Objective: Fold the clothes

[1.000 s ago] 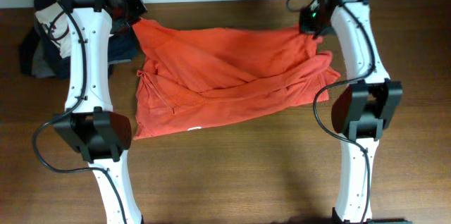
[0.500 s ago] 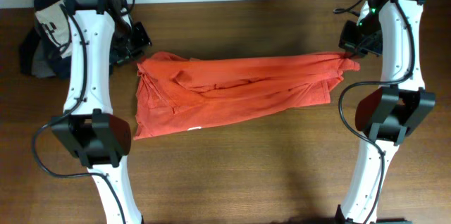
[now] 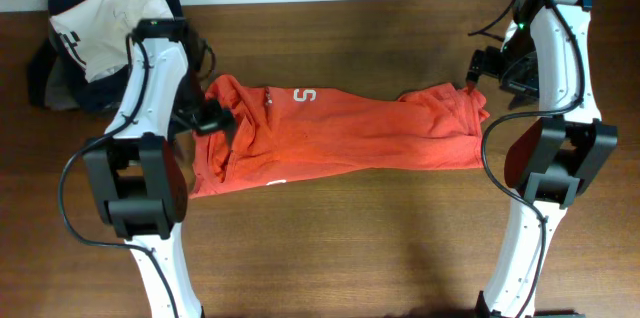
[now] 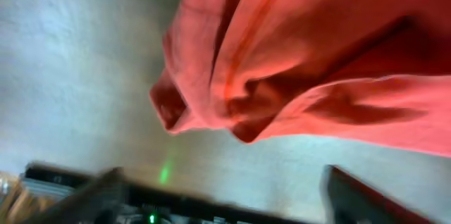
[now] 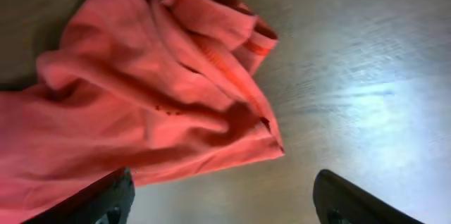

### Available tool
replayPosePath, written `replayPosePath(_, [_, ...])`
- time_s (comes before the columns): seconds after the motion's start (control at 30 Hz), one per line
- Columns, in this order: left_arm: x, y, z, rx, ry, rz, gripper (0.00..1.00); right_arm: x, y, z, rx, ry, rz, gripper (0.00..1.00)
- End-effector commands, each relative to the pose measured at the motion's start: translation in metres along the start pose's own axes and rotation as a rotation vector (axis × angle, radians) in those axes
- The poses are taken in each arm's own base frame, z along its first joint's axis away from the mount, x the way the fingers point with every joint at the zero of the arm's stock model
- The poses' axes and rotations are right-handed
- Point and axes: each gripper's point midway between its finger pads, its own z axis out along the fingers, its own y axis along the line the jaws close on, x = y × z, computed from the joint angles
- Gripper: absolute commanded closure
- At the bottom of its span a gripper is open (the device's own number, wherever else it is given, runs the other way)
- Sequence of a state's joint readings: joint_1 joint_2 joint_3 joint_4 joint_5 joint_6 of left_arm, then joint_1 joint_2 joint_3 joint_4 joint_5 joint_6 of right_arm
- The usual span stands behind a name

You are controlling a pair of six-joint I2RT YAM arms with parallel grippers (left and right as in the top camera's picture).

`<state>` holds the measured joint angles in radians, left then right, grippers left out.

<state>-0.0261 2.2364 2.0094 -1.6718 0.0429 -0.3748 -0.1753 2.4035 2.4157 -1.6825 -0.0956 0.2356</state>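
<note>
Left hand [image 3: 210, 118] sits at the left end of the red-orange t-shirt [image 3: 350, 133], fingers spread wide with nothing between them. The shirt lies bunched in a long band across the wooden surface [image 3: 350, 248], with white lettering near its far edge. Right hand [image 3: 480, 64] hovers by its far right corner, fingers likewise parted, gripping nothing.

I see the t-shirt [image 3: 340, 138] lying as a long band across the table [image 3: 330, 248]; my left gripper [image 3: 213, 118] is at its 9 o'clock end, my right gripper [image 3: 482, 66] at 2 o'clock.
</note>
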Motion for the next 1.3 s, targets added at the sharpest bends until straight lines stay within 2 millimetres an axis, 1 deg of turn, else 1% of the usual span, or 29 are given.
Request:
replayPosePath(0.0, [-0.027, -0.05, -0.034, 0.188, -0.209, 0.094, 0.64, 0.002, 0.03, -0.013, -0.072, -0.045, -0.044, 0.69])
replayPosePath(0.03, [-0.029, -0.088, -0.04, 0.292, -0.255, 0.208, 0.8, 0.005, 0.041, -0.01, -0.07, -0.044, -0.069, 0.85])
replayPosePath(0.07, [-0.031, -0.103, -0.041, 0.298, -0.288, 0.241, 0.88, 0.007, 0.051, -0.007, -0.066, -0.046, -0.094, 0.89])
replayPosePath(0.1, [-0.029, -0.121, -0.038, 0.302, -0.306, 0.282, 0.91, 0.008, 0.063, 0.004, -0.052, -0.05, -0.127, 0.89])
replayPosePath(0.13, [-0.029, -0.129, -0.035, 0.3, -0.309, 0.299, 0.92, 0.009, 0.07, 0.012, -0.049, -0.044, -0.142, 0.91])
replayPosePath(0.17, [-0.031, -0.139, -0.026, 0.294, -0.307, 0.316, 0.92, 0.012, 0.075, 0.029, -0.042, -0.021, -0.151, 0.92])
replayPosePath(0.2, [-0.034, -0.141, -0.015, 0.281, -0.288, 0.317, 0.92, 0.015, 0.075, 0.042, -0.035, -0.002, -0.147, 0.93])
replayPosePath(0.23, [-0.039, -0.139, 0.006, 0.259, -0.239, 0.303, 0.93, 0.017, 0.071, 0.064, -0.025, 0.024, -0.145, 0.93])
replayPosePath(0.3, [-0.052, -0.119, 0.036, 0.183, -0.177, 0.253, 0.99, 0.019, 0.062, 0.091, -0.017, 0.048, -0.135, 0.96])
replayPosePath(0.37, [-0.069, -0.083, 0.051, 0.078, -0.165, 0.19, 0.99, 0.015, 0.046, 0.108, 0.03, 0.037, -0.13, 0.96])
replayPosePath(0.43, [-0.084, -0.054, 0.055, 0.012, -0.18, 0.129, 0.99, 0.009, 0.027, 0.112, 0.124, 0.008, -0.126, 0.96])
replayPosePath(0.5, [-0.095, 0.004, 0.051, -0.176, -0.209, -0.039, 0.99, 0.004, 0.008, 0.109, 0.175, -0.001, -0.088, 0.96])
replayPosePath(0.53, [-0.097, 0.028, 0.05, -0.204, -0.194, -0.083, 0.99, 0.003, -0.003, 0.108, 0.174, 0.006, -0.044, 0.96])
replayPosePath(0.7, [-0.105, 0.079, 0.047, -0.187, -0.168, -0.198, 0.99, 0.012, -0.045, 0.098, 0.184, 0.078, 0.101, 0.96])
replayPosePath(0.73, [-0.106, 0.085, 0.04, -0.182, -0.171, -0.212, 0.99, 0.011, -0.048, 0.091, 0.185, 0.078, 0.114, 0.96])
replayPosePath(0.77, [-0.108, 0.087, 0.021, -0.171, -0.197, -0.221, 0.99, 0.008, -0.051, 0.072, 0.185, 0.052, 0.158, 0.96])
replayPosePath(0.8, [-0.109, 0.084, -0.004, -0.153, -0.242, -0.222, 0.99, 0.004, -0.052, 0.056, 0.193, 0.019, 0.177, 0.96])
replayPosePath(0.83, [-0.108, 0.078, -0.03, -0.135, -0.288, -0.214, 0.99, -0.002, -0.053, 0.033, 0.205, -0.033, 0.172, 0.96])
replayPosePath(0.87, [-0.105, 0.06, -0.056, -0.088, -0.339, -0.163, 0.99, -0.009, -0.058, 0.01, 0.237, -0.092, 0.165, 0.76])
replayPosePath(0.9, [-0.101, 0.03, -0.072, -0.004, -0.368, -0.058, 0.83, -0.015, -0.064, -0.006, 0.262, -0.136, 0.173, 0.3])
replayPosePath(0.93, [-0.096, 0.008, -0.075, 0.035, -0.371, -0.006, 0.17, -0.021, -0.071, -0.012, 0.255, -0.156, 0.165, 0.01])
replayPosePath(0.97, [-0.092, -0.002, -0.074, 0.034, -0.369, 0.018, 0.01, -0.023, -0.083, -0.013, 0.249, -0.157, 0.18, 0.01])
replayPosePath(1.0, [-0.088, -0.012, -0.071, 0.027, -0.364, 0.041, 0.01, -0.027, -0.097, -0.009, 0.204, -0.14, 0.166, 0.01])
replayPosePath(1.07, [-0.087, -0.02, -0.072, 0.025, -0.371, 0.059, 0.01, -0.033, -0.085, 0.007, -0.037, -0.109, 0.003, 0.01])
replayPosePath(1.1, [-0.088, -0.021, -0.072, 0.028, -0.377, 0.06, 0.01, -0.033, -0.087, 0.014, -0.108, -0.093, -0.018, 0.01])
replayPosePath(1.13, [-0.089, -0.022, -0.073, 0.029, -0.381, 0.059, 0.01, -0.03, -0.087, 0.025, -0.172, -0.069, -0.035, 0.01])
replayPosePath(1.2, [-0.092, -0.023, -0.074, 0.034, -0.394, 0.059, 0.01, -0.023, -0.088, 0.047, -0.199, -0.028, -0.088, 0.01])
replayPosePath(1.23, [-0.094, -0.024, -0.075, 0.038, -0.405, 0.058, 0.01, -0.016, -0.077, 0.058, -0.266, -0.007, -0.15, 0.01])
replayPosePath(1.27, [-0.095, -0.024, -0.075, 0.039, -0.407, 0.058, 0.01, -0.012, -0.07, 0.061, -0.314, 0.0, -0.179, 0.01])
